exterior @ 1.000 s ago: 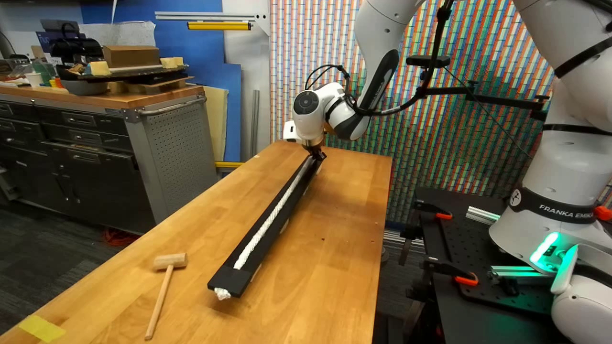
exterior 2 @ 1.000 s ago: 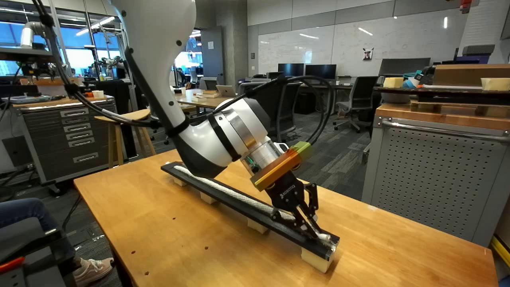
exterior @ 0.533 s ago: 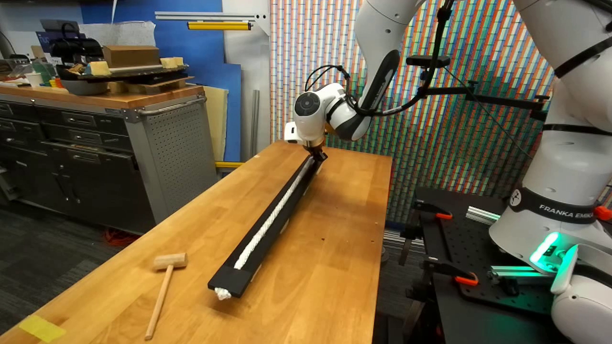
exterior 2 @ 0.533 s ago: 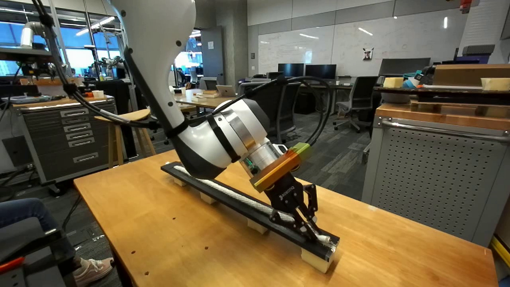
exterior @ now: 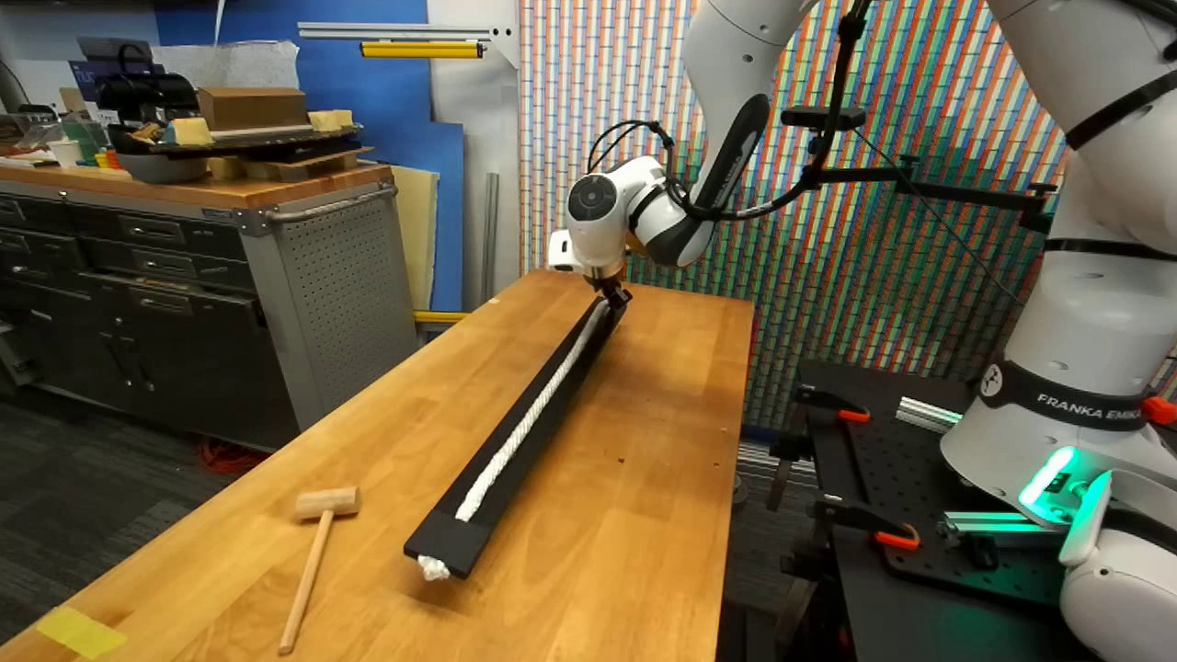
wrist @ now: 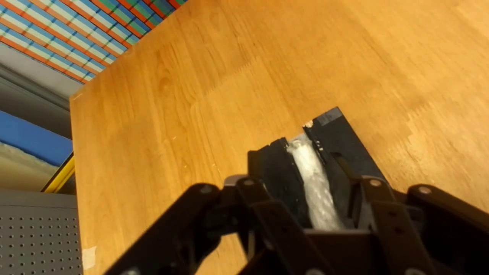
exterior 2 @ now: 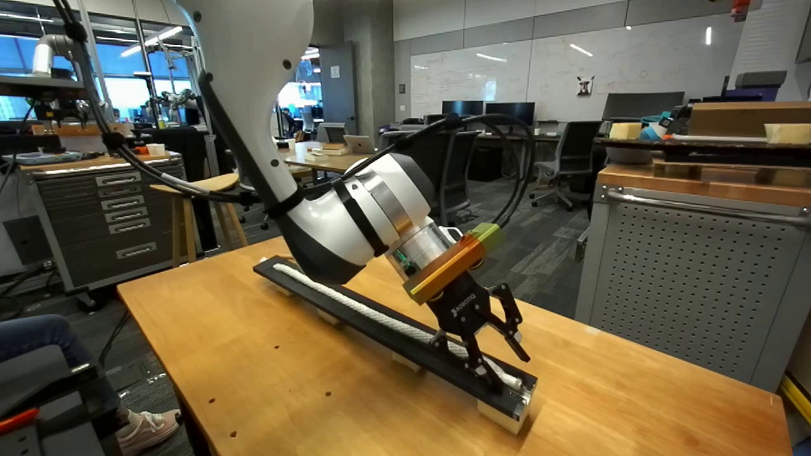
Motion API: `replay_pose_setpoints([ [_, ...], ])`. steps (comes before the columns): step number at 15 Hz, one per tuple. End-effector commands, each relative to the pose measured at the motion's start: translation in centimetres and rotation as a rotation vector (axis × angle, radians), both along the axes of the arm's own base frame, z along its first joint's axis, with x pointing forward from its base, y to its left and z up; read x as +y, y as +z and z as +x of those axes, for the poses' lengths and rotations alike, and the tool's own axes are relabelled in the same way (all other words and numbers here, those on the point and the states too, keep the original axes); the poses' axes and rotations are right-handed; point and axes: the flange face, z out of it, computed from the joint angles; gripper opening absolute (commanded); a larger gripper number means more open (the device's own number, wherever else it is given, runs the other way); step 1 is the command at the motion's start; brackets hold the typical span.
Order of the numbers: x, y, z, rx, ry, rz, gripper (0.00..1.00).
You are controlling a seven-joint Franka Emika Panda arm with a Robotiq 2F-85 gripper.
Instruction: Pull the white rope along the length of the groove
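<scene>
Rope [wrist: 315, 179]: white, twisted, in groove [wrist: 318, 147] of black bar [exterior: 542, 430]; ragged tip [exterior: 434, 567] pokes past one end. My end effector [exterior 2: 509, 369] spread apart near bar's opposite end.

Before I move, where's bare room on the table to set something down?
Widest patch: the table between the black bar and the edge facing the robot's base. Narrower: between bar and mallet. Crowded: the bar's end where the open hand straddles the rope.

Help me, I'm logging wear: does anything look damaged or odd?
Yes: in the wrist view, the black bar looks chipped at its end, the groove ragged rather than straight. In an exterior view, the white rope seems to end in a frayed tuft outside the bar's other end.
</scene>
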Motion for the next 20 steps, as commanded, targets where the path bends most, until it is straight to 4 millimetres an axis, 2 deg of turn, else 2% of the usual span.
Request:
replay_pose_setpoints([
  [1,-1.2,1.0,-0.1,-0.02,-0.012,-0.03,0.81],
  [3,-1.5,1.1,0.0,-0.027,-0.021,-0.033,0.96],
  [4,-1.6,1.2,0.1,-0.029,-0.026,-0.033,1.0],
  [9,-1.9,1.5,0.4,-0.045,-0.044,-0.035,1.0],
  [13,-1.9,2.5,0.9,-0.071,-0.065,-0.031,1.0],
  [20,-1.9,6.9,2.3,-0.15,-0.137,-0.027,1.0],
])
